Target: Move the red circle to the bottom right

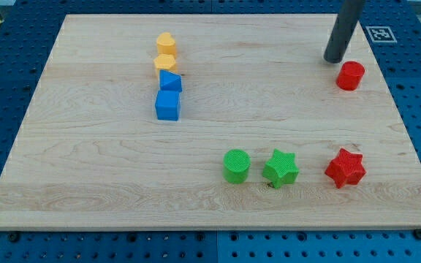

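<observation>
- Nearest the camera, three plastic blocks are sitting in a loose row toward the view's bottom right of the pale wooden board (86,183): a green ribbed cylinder (236,166), a green ribbed star (281,169) just beside it to the view's right, and a red ribbed star (345,168) further right, standing apart from the green pair.
- The red circle, a short ribbed red plastic cylinder (350,75), is sitting upright near the view's top right, well above the red star and well apart from it.
- My tip (334,60), the lower end of the straight dark rod, is resting on the board just to the view's upper left of the red cylinder, very near it; whether the two are touching I cannot tell.
- The rod is rising toward the view's top edge, leaning slightly to the right, and carrying no pincer, so nothing is being gripped.
- At the view's upper left, four blocks are lining up in a tight column: two yellow-orange blocks of unclear shape (166,44) (165,64) at the top, then a blue angular block (170,82), then a blue cube (167,105) at the bottom, each touching or nearly touching its neighbour.
- The board is lying on a blue perforated table (6,80), and a black-and-white marker tag (379,33) is showing just past the board's top right corner.
</observation>
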Tool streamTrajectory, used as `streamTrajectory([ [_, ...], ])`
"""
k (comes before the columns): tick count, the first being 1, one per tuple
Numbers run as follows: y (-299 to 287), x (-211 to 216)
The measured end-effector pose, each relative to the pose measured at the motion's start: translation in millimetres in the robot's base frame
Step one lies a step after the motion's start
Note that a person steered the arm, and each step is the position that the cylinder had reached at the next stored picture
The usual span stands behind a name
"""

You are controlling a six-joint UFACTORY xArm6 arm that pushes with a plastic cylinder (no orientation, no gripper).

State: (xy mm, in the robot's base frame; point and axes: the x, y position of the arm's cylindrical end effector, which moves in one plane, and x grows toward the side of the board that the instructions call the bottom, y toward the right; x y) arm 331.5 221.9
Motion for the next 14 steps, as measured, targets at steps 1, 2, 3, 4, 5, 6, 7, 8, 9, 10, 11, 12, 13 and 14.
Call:
streamTrajectory([
  [1,1,19],
  [2,13,25],
  [3,26,25],
  [4,26,26],
  [5,27,33],
  [6,27,49],
  [7,27,66],
  [8,27,86],
  [9,27,104],
  [10,27,123],
  [11,27,144],
  [12,27,162],
  [13,27,175],
  [14,27,177],
])
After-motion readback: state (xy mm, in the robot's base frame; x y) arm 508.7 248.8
